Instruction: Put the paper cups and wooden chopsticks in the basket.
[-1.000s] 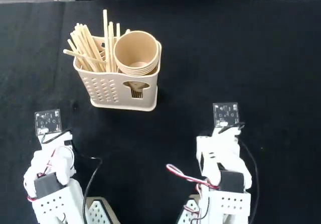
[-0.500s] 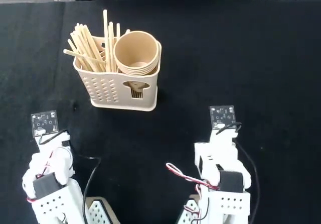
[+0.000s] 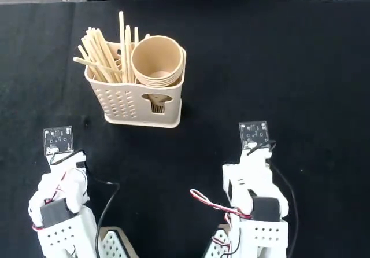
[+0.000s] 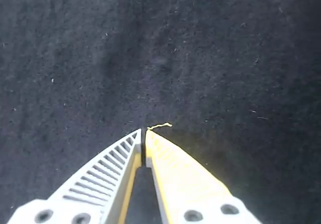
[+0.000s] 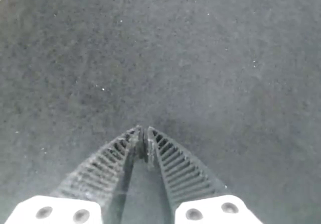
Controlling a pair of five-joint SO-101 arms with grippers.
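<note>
Yellow-and-white left claw (image 4: 144, 133): tips are pressed together, nothing is held.
Right claw (image 5: 143, 133): likewise closed and empty, over bare black tabletop (image 3: 277, 67).
Change: the right arm is drawn slightly back toward its base; the left is barely shifted.
Meaning: paper cups (image 3: 157, 61) and wooden chopsticks (image 3: 104, 52) are seen standing in the basket (image 3: 124, 104), well apart from both arms; the task is judged finished.
Hidden: the lower cups and the chopstick ends are masked by the basket wall, so no count can be made.

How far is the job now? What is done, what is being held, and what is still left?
Done: the paper cups sit stacked in the basket, and the wooden chopsticks stand in it beside them. In hand: nothing; the left gripper and the right gripper are both shut and empty above the black table. Left: apparently nothing, the job looks complete.
</note>
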